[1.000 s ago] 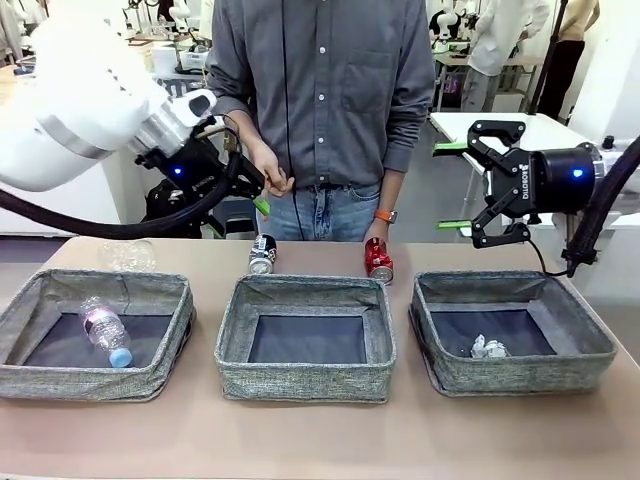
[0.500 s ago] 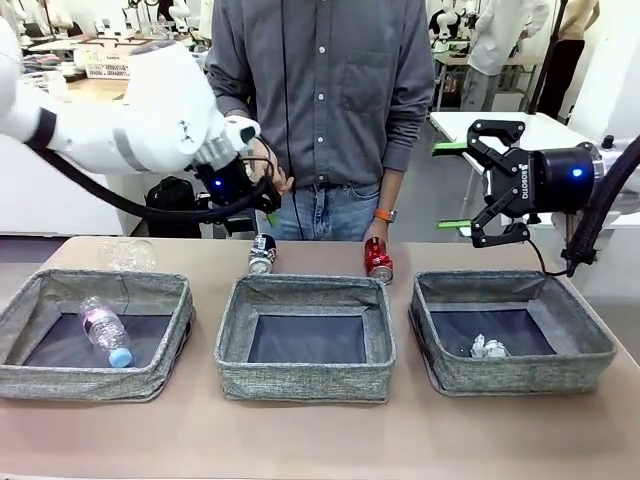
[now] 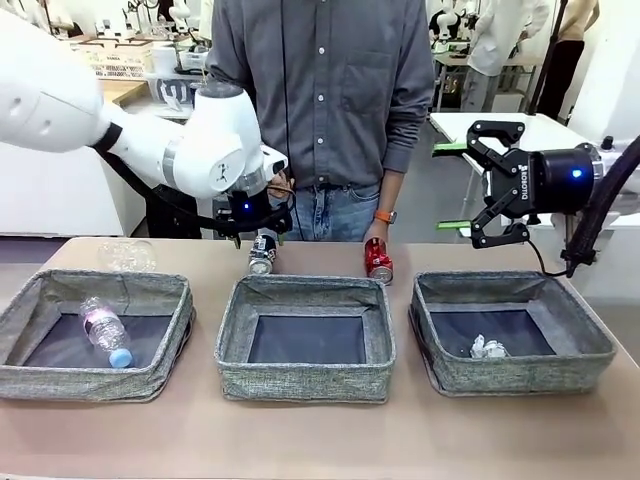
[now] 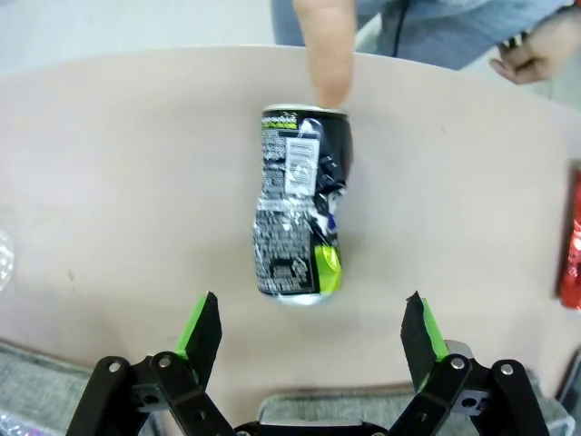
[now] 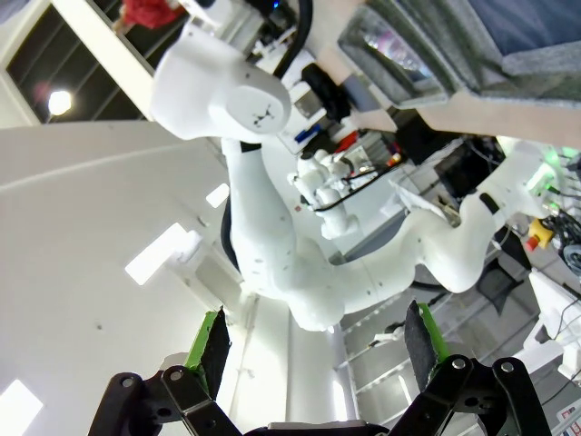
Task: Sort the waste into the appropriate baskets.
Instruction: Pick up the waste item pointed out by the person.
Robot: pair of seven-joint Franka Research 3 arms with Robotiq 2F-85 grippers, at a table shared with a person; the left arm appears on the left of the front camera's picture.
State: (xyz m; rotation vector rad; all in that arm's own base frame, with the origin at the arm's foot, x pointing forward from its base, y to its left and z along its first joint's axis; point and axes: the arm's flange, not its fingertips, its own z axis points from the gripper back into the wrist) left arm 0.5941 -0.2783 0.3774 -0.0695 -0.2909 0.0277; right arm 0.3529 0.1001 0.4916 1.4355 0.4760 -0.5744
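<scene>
A dented black-and-white can (image 3: 262,254) lies on the table behind the middle basket (image 3: 305,382). My left gripper (image 3: 262,238) hangs just over it. In the left wrist view the left gripper (image 4: 310,329) is open and the can (image 4: 300,213) lies just beyond its fingertips, with a person's finger (image 4: 327,54) on the can's far end. A red can (image 3: 378,260) lies to the right, under the person's other hand. The left basket (image 3: 100,382) holds a pink-labelled bottle (image 3: 103,330). A small wad (image 3: 488,348) lies in the right basket (image 3: 520,376). My right gripper (image 3: 452,186) is open in the air above the right basket.
A clear bottle (image 3: 127,254) lies on the table behind the left basket. The person (image 3: 320,100) stands at the far edge, close to both cans. The table strip in front of the baskets is bare. In the right wrist view the right gripper (image 5: 316,345) points away at the room.
My left arm has swung in from the left and come down over the black-and-white can. The right arm has stayed still.
</scene>
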